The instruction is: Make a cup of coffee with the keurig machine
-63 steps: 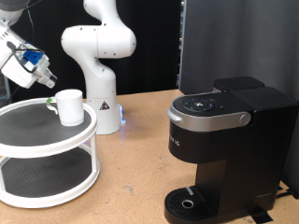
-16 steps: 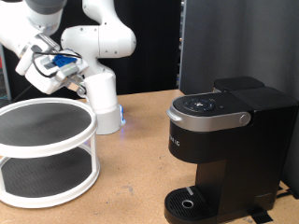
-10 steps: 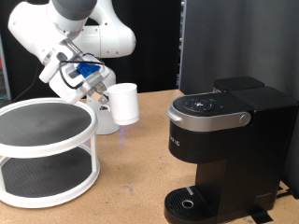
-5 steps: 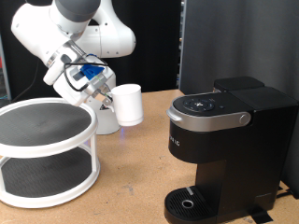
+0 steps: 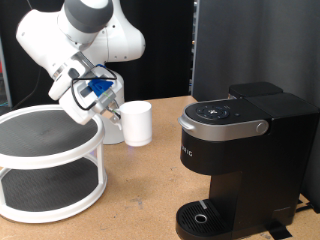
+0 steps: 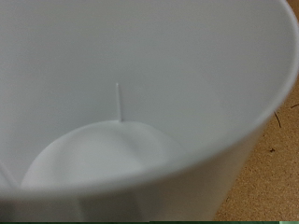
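The cup is a plain white mug held upright in the air, between the round shelf and the keurig machine. My gripper is shut on the cup's handle on the side facing the exterior view's left. The cup's empty inside fills the wrist view, so the fingers are hidden there. The black keurig machine stands at the exterior view's right with its silver-rimmed lid down. Its round drip tray is bare.
A white two-tier round shelf stands at the exterior view's left with nothing on its top tier. The arm's white base stands behind the cup. A black panel rises behind the machine. The wooden table lies below.
The cup has been lifted off the shelf's top tier and carried to the exterior view's right. In the last second it has sunk a little.
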`<state>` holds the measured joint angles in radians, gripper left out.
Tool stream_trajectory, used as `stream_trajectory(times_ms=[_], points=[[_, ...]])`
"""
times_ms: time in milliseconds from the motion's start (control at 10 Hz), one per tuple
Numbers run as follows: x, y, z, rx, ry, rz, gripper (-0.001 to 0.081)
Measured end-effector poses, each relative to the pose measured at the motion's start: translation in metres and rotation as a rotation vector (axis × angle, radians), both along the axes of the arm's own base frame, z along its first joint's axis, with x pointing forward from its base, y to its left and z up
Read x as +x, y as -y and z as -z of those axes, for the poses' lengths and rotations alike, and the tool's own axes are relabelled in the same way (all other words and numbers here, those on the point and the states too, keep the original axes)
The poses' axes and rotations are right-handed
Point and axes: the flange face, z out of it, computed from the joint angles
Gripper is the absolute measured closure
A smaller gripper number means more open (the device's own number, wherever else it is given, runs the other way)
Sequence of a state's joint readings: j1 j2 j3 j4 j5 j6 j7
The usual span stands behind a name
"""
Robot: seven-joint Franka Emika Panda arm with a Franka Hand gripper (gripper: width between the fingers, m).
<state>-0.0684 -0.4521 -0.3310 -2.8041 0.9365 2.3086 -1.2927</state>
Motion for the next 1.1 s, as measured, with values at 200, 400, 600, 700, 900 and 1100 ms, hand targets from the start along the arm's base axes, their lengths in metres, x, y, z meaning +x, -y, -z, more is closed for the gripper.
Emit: stream_trajectory(times_ms=[200, 400, 600, 700, 900, 1100], points=[[0.004, -0.003, 0.013, -0.013, -0.015, 0.014, 0.0734], [0.008, -0.008, 0.027, -0.024, -0.020, 0.016, 0.0734], [0.012, -0.012, 0.042, -0.035, -0.028, 0.015, 0.0734], [0.013, -0.014, 0.048, -0.036, -0.030, 0.015, 0.0734], [0.016, -0.017, 0.061, -0.047, -0.037, 0.019, 0.0734], [0.019, -0.020, 0.070, -0.049, -0.047, 0.023, 0.0734]])
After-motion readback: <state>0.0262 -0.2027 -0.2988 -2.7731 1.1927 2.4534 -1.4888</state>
